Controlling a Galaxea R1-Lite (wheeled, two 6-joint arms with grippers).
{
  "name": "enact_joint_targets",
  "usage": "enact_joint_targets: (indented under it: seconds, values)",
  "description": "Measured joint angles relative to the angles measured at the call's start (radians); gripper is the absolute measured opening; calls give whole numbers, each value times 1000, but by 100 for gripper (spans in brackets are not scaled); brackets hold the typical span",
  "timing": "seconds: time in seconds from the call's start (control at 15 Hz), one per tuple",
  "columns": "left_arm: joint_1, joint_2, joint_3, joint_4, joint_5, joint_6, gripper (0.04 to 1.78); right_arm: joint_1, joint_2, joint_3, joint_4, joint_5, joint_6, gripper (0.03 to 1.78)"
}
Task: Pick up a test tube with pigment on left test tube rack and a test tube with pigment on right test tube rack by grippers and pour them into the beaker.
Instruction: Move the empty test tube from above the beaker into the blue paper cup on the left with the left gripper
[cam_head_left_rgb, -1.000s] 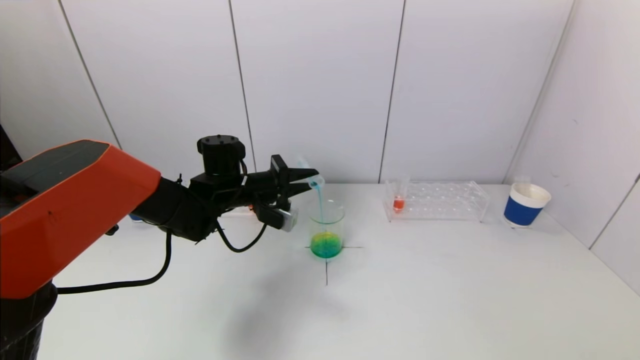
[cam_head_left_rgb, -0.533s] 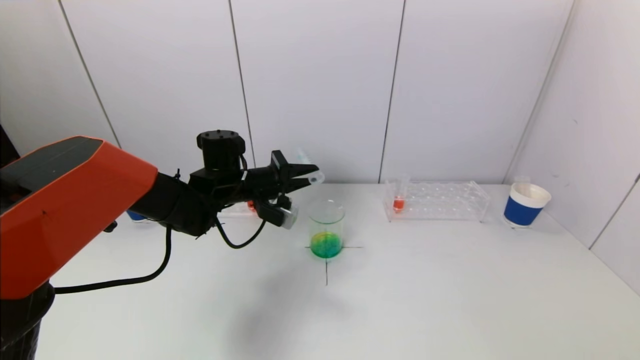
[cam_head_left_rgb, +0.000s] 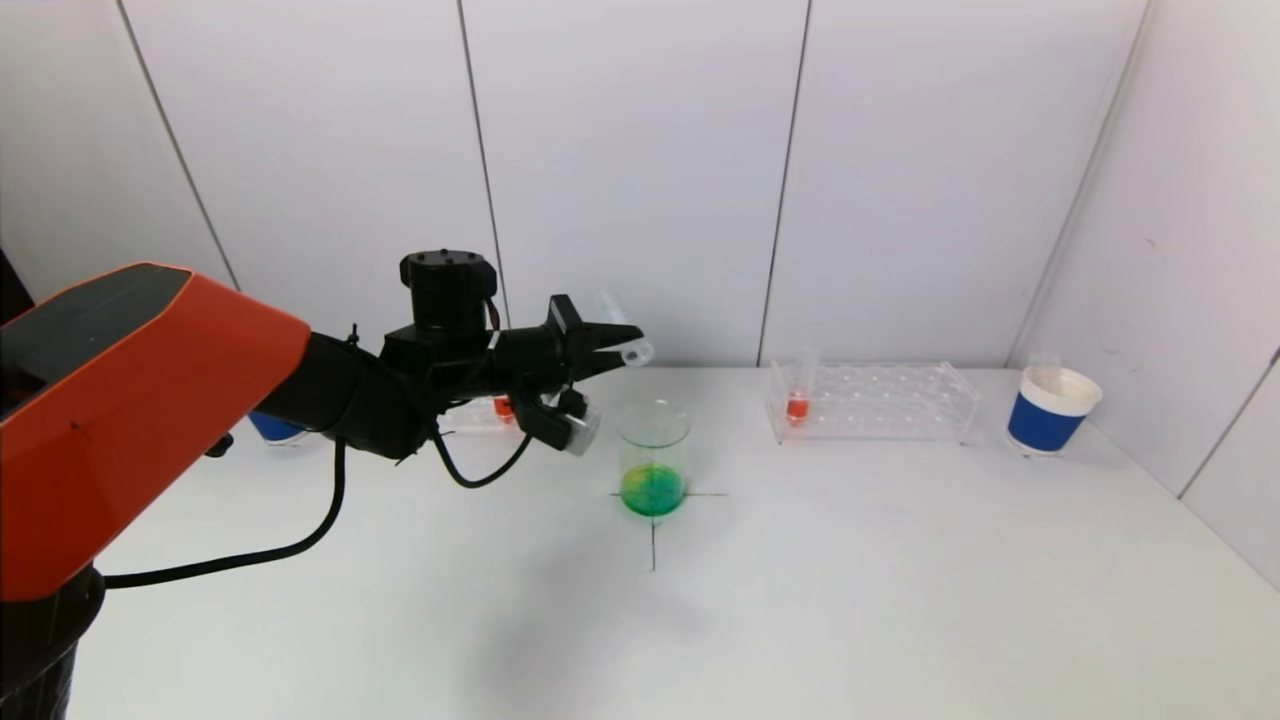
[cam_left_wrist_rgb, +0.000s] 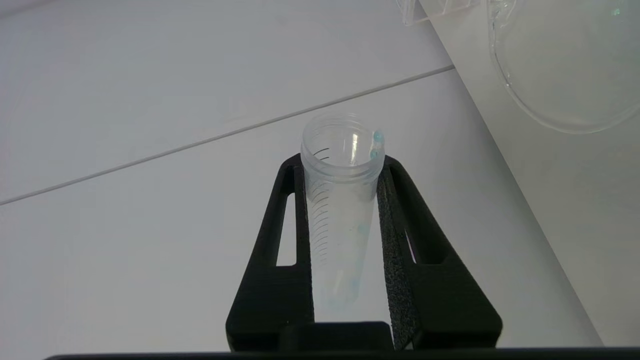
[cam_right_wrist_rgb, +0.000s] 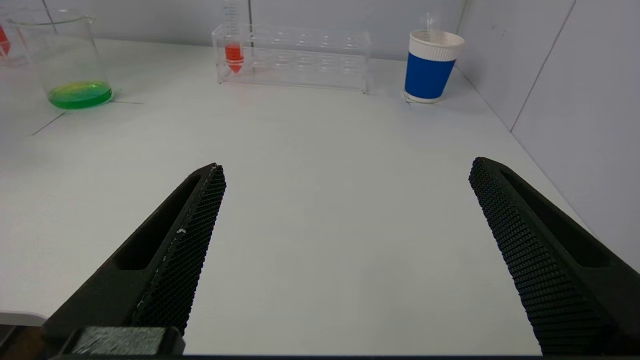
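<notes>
My left gripper (cam_head_left_rgb: 612, 346) is shut on a clear test tube (cam_head_left_rgb: 626, 334) and holds it tilted, mouth outward, above and just left of the glass beaker (cam_head_left_rgb: 653, 452). In the left wrist view the tube (cam_left_wrist_rgb: 340, 200) sits between the pads, with only blue traces inside. The beaker holds green liquid. The left rack (cam_head_left_rgb: 475, 420) is mostly hidden behind my arm; one red tube (cam_head_left_rgb: 503, 407) shows in it. The right rack (cam_head_left_rgb: 880, 402) holds one red tube (cam_head_left_rgb: 798, 402). My right gripper (cam_right_wrist_rgb: 347, 167) is open and empty, well above the near right table, and out of the head view.
A blue paper cup (cam_head_left_rgb: 1052, 410) stands right of the right rack near the side wall. Another blue cup (cam_head_left_rgb: 275, 428) shows behind my left arm. A black cross is marked on the table (cam_head_left_rgb: 800, 580) under the beaker. A back wall stands close behind the racks.
A second ago a blue stream ran from the tube into the beaker; it has stopped. My left gripper has lifted slightly and kept the tube tipped.
</notes>
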Motion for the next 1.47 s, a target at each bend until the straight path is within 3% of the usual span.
enact_joint_targets:
  seconds: [0.53,1.07,1.47]
  values:
    - [-4,-14,7,26,15,-16,42,0,0,0,0,0,0,177]
    - [-10,-16,50,-34,24,-245,42,0,0,0,0,0,0,177]
    - [-11,-14,44,-87,122,-423,42,0,0,0,0,0,0,177]
